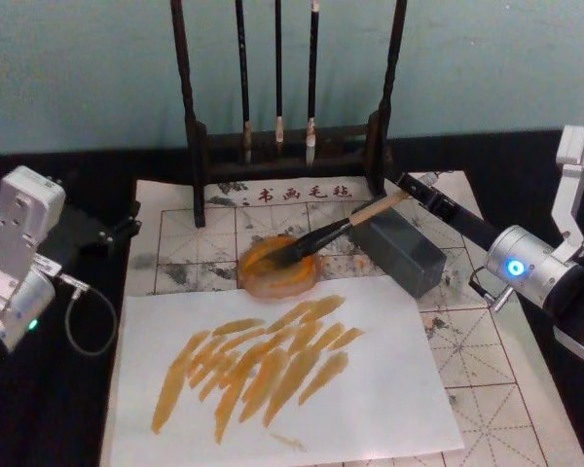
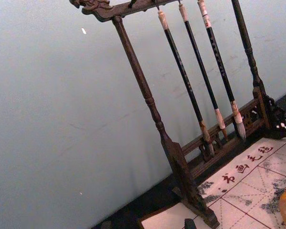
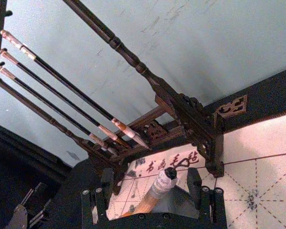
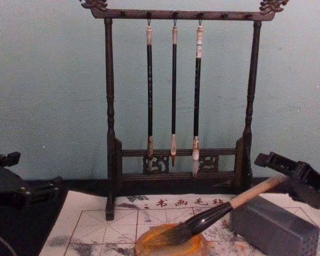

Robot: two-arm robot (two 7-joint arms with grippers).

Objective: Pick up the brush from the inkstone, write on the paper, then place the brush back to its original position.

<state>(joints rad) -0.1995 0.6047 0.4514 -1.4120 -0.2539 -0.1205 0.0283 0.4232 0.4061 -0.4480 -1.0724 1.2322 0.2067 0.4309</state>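
- Now the brush (image 1: 323, 233) lies slanted, bristles down in the orange inkstone (image 1: 277, 268) and handle leaning on the grey block (image 1: 401, 250) toward the mat's far right corner.
- Right gripper (image 3: 152, 191) sits at the handle's upper end, above the block; its two fingers (image 3: 194, 185) stand on either side of the handle with a gap, so the jaws are open and not clamped on it.
- Left gripper (image 1: 102, 233) rests off the mat's left edge, over the black tabletop (image 1: 39, 399); its jaws are open.
- A white sheet (image 1: 370, 389) streaked with orange-brown strokes (image 1: 258, 365) covers the near part of the red-gridded paper (image 1: 487, 370), just in front of the inkstone.
- At the paper's far edge a dark wooden rack (image 4: 109, 106) stands, with three thin brushes (image 4: 173, 90) hanging from it.
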